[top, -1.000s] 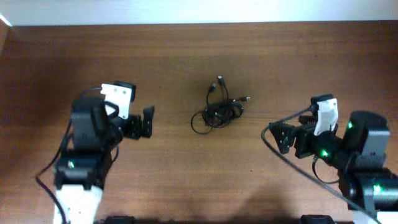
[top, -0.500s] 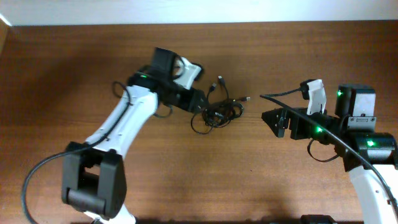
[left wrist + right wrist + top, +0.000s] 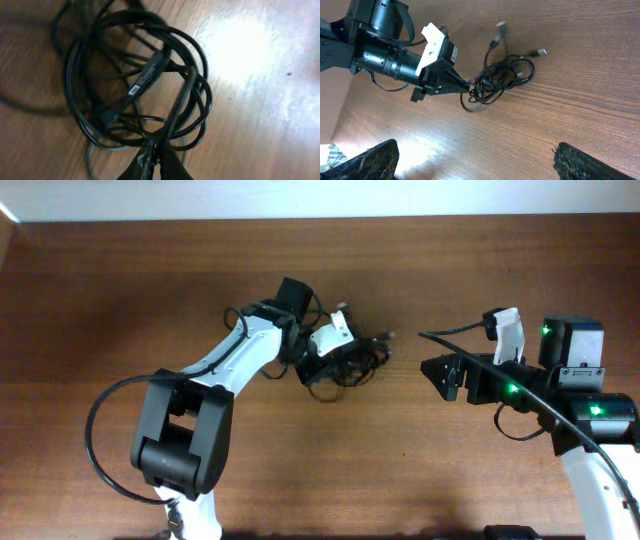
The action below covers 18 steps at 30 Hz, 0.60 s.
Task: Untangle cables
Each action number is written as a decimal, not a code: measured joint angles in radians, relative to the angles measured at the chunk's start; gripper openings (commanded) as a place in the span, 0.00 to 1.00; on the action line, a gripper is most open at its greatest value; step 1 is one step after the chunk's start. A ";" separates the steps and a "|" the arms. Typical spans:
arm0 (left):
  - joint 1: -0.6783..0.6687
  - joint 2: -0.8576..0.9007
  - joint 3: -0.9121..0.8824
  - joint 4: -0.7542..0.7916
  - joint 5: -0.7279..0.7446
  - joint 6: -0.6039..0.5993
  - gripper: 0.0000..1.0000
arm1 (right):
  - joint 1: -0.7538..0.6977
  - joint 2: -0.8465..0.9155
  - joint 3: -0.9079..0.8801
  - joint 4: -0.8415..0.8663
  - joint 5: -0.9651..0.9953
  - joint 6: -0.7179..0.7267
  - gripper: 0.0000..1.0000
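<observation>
The cables [image 3: 357, 360] lie as a small knot of thin black loops on the brown table [image 3: 300, 470], a little above centre. My left gripper [image 3: 337, 364] reaches in from the left. In the left wrist view its fingertips [image 3: 150, 159] are pinched together on strands at the near edge of the cables [image 3: 140, 85]. The right wrist view shows the same thing, the left gripper [image 3: 466, 88] tapering into the knot of cables [image 3: 500, 77], with two plug ends [image 3: 540, 51] sticking out. My right gripper [image 3: 445, 376] hangs open to the right of the knot, its fingers [image 3: 375, 160] wide apart over bare wood.
The left arm's white link [image 3: 225, 365] slants across the table's left half. A thick black arm cable [image 3: 455, 332] runs along the right arm. The table's far edge meets a pale wall [image 3: 320, 198].
My left arm swung from the table's left side to the knot and its jaws closed on strands. The right arm shifted slightly at first and has since stayed still, open.
</observation>
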 measured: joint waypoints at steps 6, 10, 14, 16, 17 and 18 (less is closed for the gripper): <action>0.008 -0.055 0.176 -0.114 0.081 -0.255 0.00 | 0.000 0.000 0.000 0.000 0.000 0.035 0.95; 0.014 -0.269 0.252 -0.115 0.089 -0.609 0.00 | 0.000 0.000 0.000 0.031 -0.002 0.206 0.80; 0.014 -0.277 0.252 -0.117 0.167 -0.817 0.00 | 0.000 0.004 0.000 0.084 -0.004 0.341 0.65; 0.014 -0.277 0.252 -0.089 0.305 -0.835 0.00 | 0.000 0.044 0.001 0.108 -0.018 0.386 0.57; 0.014 -0.277 0.252 -0.080 0.360 -0.842 0.00 | 0.000 0.066 0.001 0.120 -0.037 0.393 0.54; 0.014 -0.277 0.252 -0.078 0.390 -0.862 0.00 | 0.000 0.089 0.001 0.122 -0.046 0.396 0.54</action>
